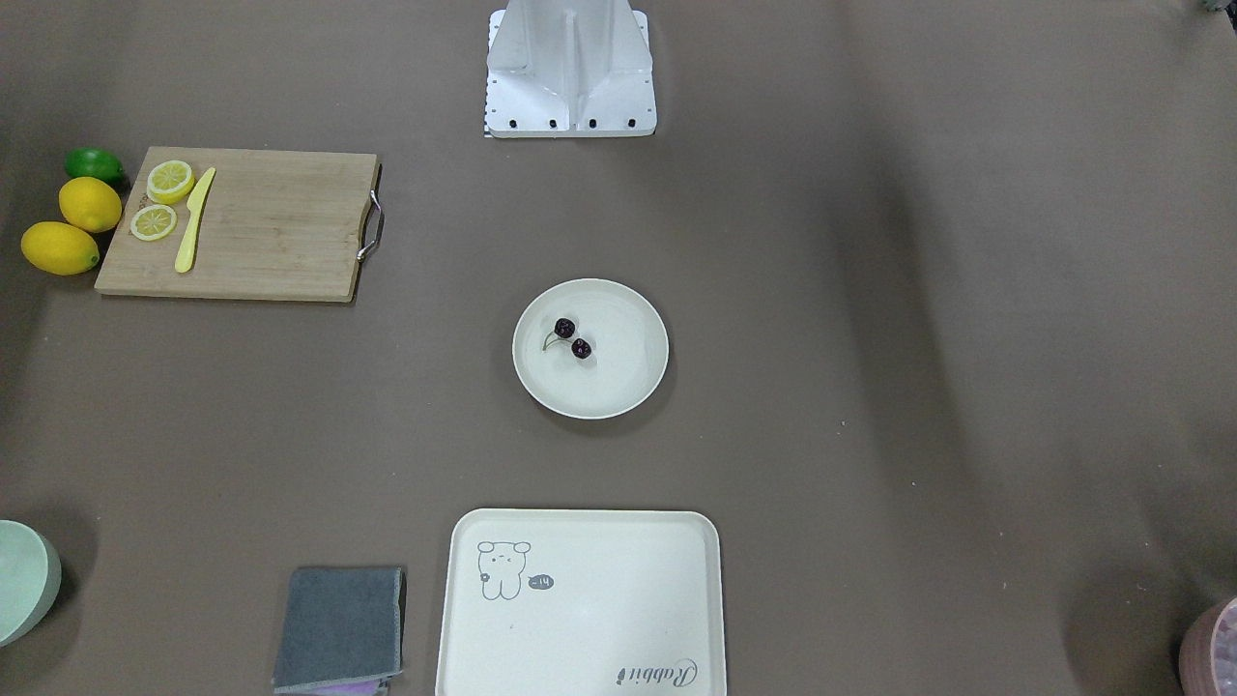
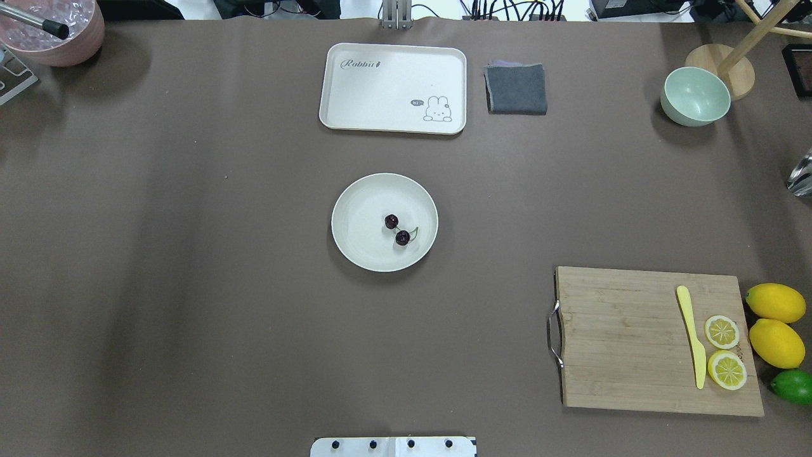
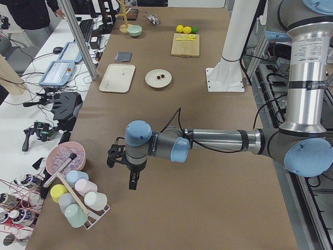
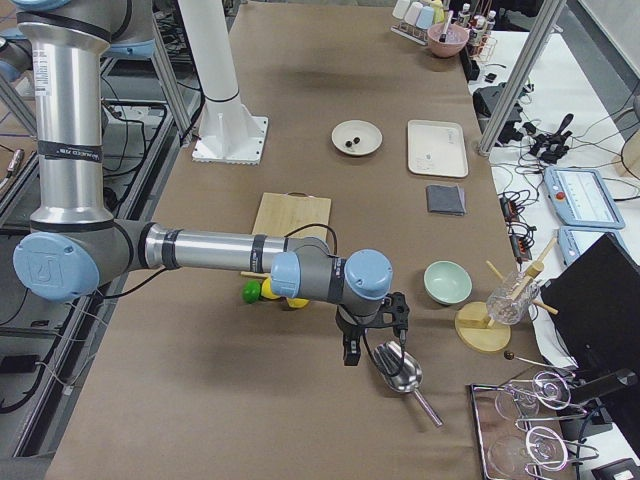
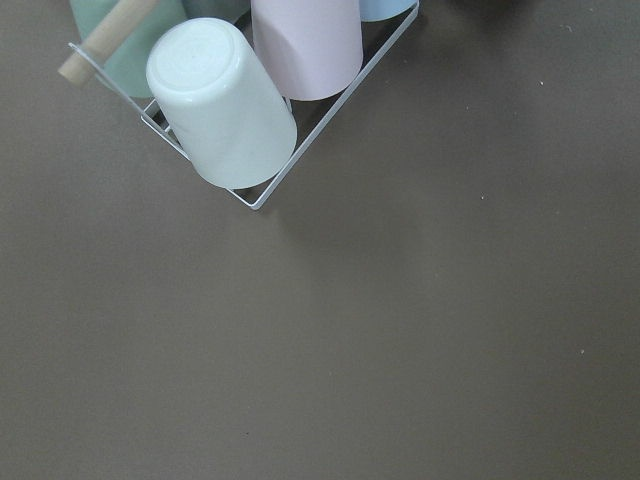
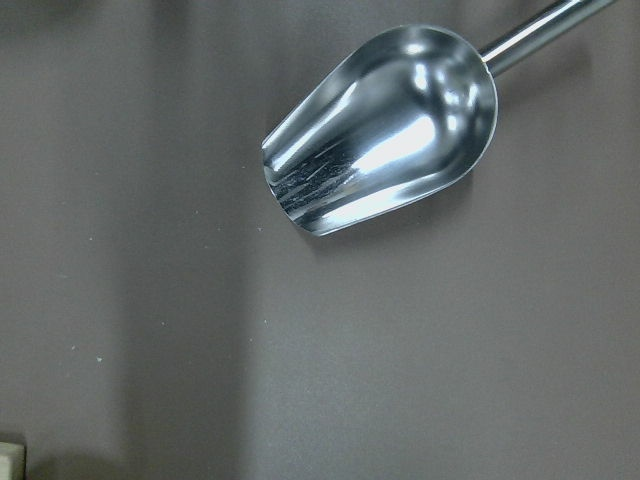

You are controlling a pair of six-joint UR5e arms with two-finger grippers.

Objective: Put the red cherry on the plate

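The red cherry, a pair of dark glossy fruits on thin stems, lies inside the round cream plate at the table's middle; the overhead view shows the cherry right of the plate's centre. Both arms are far from it. The left gripper hangs over the table's left end beside a rack of cups. Over the right end, the right gripper hangs by a metal scoop. Each gripper shows in a side view only, so I cannot tell whether it is open or shut.
A wooden cutting board carries a yellow knife and lemon slices, with whole lemons and a lime beside it. The rabbit tray, grey cloth, green bowl and pink bowl line the far edge.
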